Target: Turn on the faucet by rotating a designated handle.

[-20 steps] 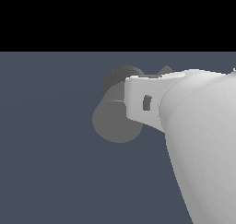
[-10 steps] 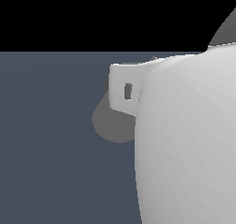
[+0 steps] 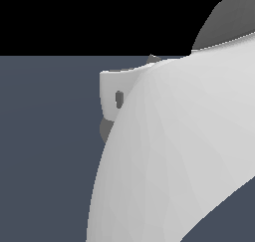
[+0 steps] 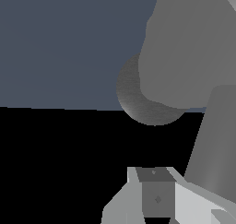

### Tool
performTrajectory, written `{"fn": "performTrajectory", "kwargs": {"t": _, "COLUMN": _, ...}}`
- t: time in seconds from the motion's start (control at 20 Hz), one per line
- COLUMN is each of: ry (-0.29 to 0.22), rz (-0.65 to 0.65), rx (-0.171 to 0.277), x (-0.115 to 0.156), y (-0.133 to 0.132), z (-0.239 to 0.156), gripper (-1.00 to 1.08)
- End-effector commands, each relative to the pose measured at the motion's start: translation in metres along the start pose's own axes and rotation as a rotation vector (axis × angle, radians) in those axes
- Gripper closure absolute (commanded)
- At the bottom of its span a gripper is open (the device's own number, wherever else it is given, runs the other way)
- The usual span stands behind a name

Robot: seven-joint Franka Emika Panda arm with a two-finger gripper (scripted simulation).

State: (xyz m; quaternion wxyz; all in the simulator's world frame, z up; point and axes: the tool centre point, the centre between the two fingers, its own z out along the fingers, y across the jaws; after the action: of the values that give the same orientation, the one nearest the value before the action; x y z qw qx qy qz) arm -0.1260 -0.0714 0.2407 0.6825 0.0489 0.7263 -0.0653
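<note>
Faucet (image 3: 103, 129), plainly exposed a second ago, now shows only a sliver at the arm's (image 3: 174, 151) nine o'clock edge, suggesting close approach; jaw state cannot be told.

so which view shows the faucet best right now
The wrist view: the faucet fills much of the frame as a thick grey body with a darker rounded part beside it. In the exterior view the white robot arm hides nearly all of it; only a grey sliver shows at the arm's edge.
</note>
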Motion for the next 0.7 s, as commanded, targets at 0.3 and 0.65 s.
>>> {"fn": "performTrajectory", "kwargs": {"t": 0.3, "ry": -0.008, "rz": 0.027, "rx": -0.013, "x": -0.015, "y": 0.032, "z": 0.001, "gripper": 1.08}}
{"fn": "performTrajectory", "kwargs": {"t": 0.65, "ry": -0.028, "rz": 0.035, "rx": -0.019, "x": -0.028, "y": 0.053, "z": 0.001, "gripper": 1.08}}
